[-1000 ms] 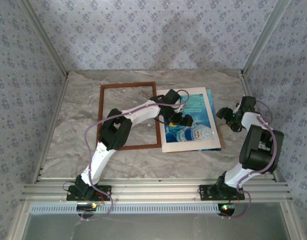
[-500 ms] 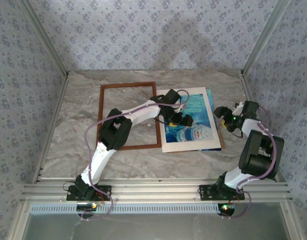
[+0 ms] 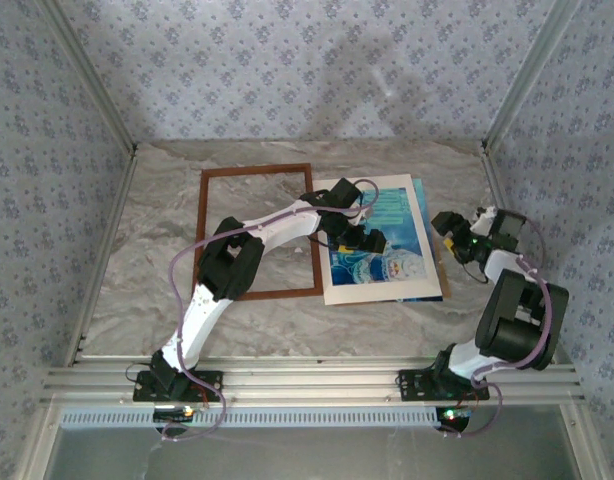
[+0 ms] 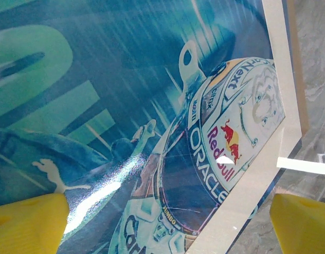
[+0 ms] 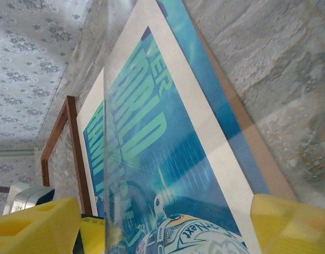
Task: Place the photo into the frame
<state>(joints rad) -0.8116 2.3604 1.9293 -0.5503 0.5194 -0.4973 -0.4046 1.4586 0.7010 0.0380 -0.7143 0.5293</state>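
The photo (image 3: pixel 392 262), a blue-teal print with pale lettering and a white helmet, lies right of centre under a cream mat (image 3: pixel 419 235). The frame (image 3: pixel 255 170), thin reddish-brown wood, lies flat to its left with bare table inside. My left gripper (image 3: pixel 359 240) is low over the photo's left half. In the left wrist view it (image 4: pixel 168 227) is open, yellow fingertips (image 4: pixel 27 222) spread either side of the helmet (image 4: pixel 231 121). My right gripper (image 3: pixel 449 232) is at the stack's right edge and is open (image 5: pixel 162 227), looking across the photo (image 5: pixel 152 159) toward the frame (image 5: pixel 72 137).
A brown backing board (image 5: pixel 247 127) sticks out under the mat on the right side. A clear pane's edge (image 5: pixel 106 159) crosses the right wrist view. Patterned walls close the table (image 3: pixel 287 330) on three sides, and a metal rail (image 3: pixel 317 385) runs along the near edge.
The right arm has raised its gripper a little beside the stack's right edge, its elbow dropping toward the rail. The left arm, photo and frame have not moved.
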